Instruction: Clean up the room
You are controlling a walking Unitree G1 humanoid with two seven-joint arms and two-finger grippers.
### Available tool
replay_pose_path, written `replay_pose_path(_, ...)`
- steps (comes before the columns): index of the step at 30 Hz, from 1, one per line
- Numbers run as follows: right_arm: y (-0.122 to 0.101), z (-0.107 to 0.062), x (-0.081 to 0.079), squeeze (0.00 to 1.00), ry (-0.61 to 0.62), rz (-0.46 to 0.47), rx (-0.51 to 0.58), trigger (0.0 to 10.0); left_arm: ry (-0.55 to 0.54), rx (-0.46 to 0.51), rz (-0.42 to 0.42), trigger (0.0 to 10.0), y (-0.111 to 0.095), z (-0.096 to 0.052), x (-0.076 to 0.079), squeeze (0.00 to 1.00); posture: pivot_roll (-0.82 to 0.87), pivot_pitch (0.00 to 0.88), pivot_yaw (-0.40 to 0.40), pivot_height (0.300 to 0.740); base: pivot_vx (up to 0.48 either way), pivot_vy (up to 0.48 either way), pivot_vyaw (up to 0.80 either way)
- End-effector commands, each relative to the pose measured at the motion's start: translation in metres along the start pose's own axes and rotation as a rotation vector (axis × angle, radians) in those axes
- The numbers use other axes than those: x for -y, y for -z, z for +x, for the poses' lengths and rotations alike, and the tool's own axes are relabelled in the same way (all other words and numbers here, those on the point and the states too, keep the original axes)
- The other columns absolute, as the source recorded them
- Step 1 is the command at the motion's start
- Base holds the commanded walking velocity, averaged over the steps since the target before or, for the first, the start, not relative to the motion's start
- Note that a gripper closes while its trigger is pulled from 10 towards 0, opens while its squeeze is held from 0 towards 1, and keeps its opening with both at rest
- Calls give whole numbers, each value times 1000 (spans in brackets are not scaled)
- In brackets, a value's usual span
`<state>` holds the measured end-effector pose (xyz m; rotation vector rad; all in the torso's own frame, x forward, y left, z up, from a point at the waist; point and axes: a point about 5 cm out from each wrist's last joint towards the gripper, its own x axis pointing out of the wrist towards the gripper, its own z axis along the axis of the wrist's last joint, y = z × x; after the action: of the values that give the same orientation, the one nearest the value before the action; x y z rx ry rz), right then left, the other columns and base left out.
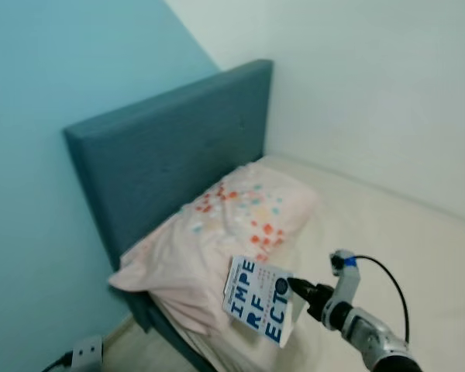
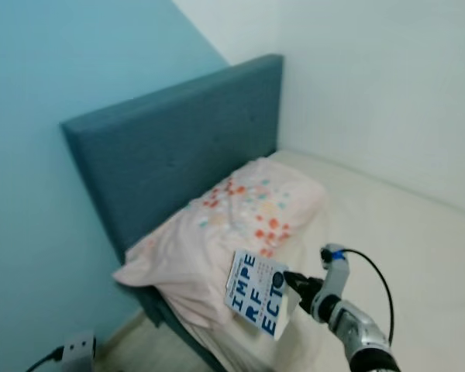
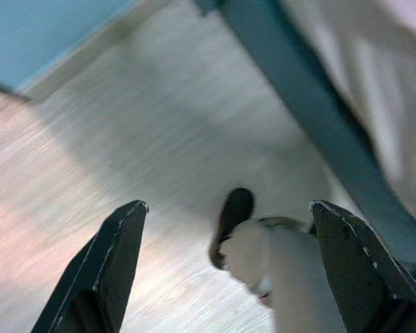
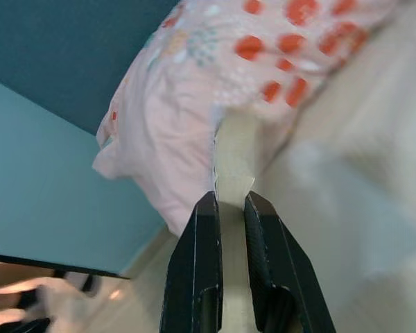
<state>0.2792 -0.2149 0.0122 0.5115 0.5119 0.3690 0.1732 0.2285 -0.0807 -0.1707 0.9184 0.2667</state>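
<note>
A white book (image 1: 257, 301) with blue letters "IMPERFECT" hangs upright over the near edge of the bed, in front of the pink pillow (image 1: 217, 236). My right gripper (image 1: 293, 286) is shut on the book's edge; in the right wrist view its fingers (image 4: 209, 229) pinch the thin edge of the book (image 4: 233, 187). My left gripper (image 3: 225, 211) is open above the wooden floor (image 3: 90, 180), beside the bed frame (image 3: 312, 118). Below it is a white and black shape, blurred.
The blue headboard (image 1: 170, 155) stands against a light blue wall (image 1: 31, 155). The cream mattress (image 1: 387, 232) stretches to the right along a white wall. A grey camera mount (image 1: 85, 353) with a black cable, part of my left arm, shows at lower left.
</note>
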Motion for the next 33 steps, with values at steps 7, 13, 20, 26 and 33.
replay_pose_path(7,6,-13,-2,0,-142,61,-45,10000,-7,-16,33,10000,2,-1,-5,0,42,0,-32,740,0,0,0)
replay_pose_path(13,10,-13,-1,0,-141,121,-28,10000,-7,-22,49,10000,6,-2,-8,0,40,0,-19,725,0,0,0)
replay_pose_path(20,10,-3,-23,0,-282,107,-60,10000,-28,-32,60,10000,12,-5,-17,0,59,24,-15,690,0,0,0)
replay_pose_path(26,0,3,-10,0,-136,9,-80,10000,-43,-34,63,10000,15,-7,-27,0,76,62,-5,660,0,0,0)
replay_pose_path(33,-10,6,-7,0,-82,-50,-55,10000,-51,-28,69,10000,17,-10,-37,0,110,126,13,630,0,0,0)
